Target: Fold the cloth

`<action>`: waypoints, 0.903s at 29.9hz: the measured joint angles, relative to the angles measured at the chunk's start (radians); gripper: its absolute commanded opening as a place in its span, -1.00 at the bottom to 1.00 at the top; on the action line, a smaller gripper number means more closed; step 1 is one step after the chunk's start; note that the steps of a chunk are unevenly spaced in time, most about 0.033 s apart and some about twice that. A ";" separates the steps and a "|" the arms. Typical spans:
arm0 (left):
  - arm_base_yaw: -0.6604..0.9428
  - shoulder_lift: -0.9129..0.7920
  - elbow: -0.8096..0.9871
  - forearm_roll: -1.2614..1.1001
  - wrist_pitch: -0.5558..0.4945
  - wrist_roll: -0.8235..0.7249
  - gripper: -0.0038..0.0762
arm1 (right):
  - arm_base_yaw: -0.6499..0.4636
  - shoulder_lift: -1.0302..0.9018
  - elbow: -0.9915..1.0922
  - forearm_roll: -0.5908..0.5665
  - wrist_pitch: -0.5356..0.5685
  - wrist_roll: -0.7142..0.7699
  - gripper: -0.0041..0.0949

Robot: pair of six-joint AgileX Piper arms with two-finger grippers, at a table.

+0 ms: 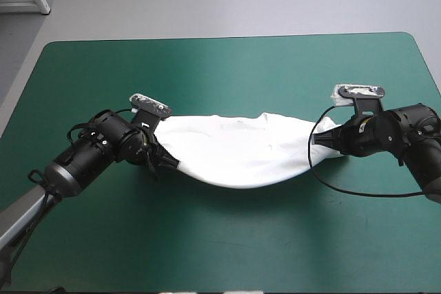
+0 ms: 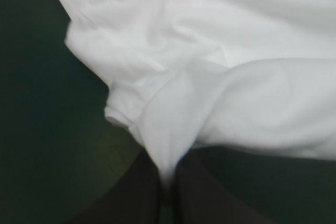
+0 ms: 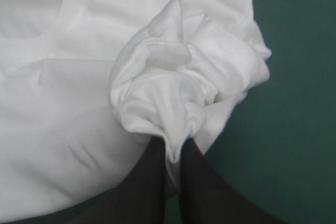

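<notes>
Left gripper [image 2: 168, 178] pinches the bunched left end of the T-shirt [image 1: 241, 149], its fingers nearly together; right gripper [image 3: 174, 157] likewise pinches the crumpled right end. The cloth stretches between them over the middle of the teal-green cover [image 1: 220, 67].

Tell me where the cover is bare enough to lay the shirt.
Bare: the teal-green cover between the T-shirt and the far edge, and the band toward the near edge. Crowded: the middle, where left gripper and right gripper hold the T-shirt.
</notes>
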 measured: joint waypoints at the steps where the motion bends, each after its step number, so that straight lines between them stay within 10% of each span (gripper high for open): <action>1: 0.000 0.001 -0.012 0.025 -0.013 0.000 -0.93 | 0.000 0.000 -0.008 -0.010 -0.012 0.003 -0.96; 27: 0.176 0.500 -0.425 0.115 -0.186 0.006 -0.93 | -0.035 0.498 -0.303 -0.089 -0.246 0.081 -0.96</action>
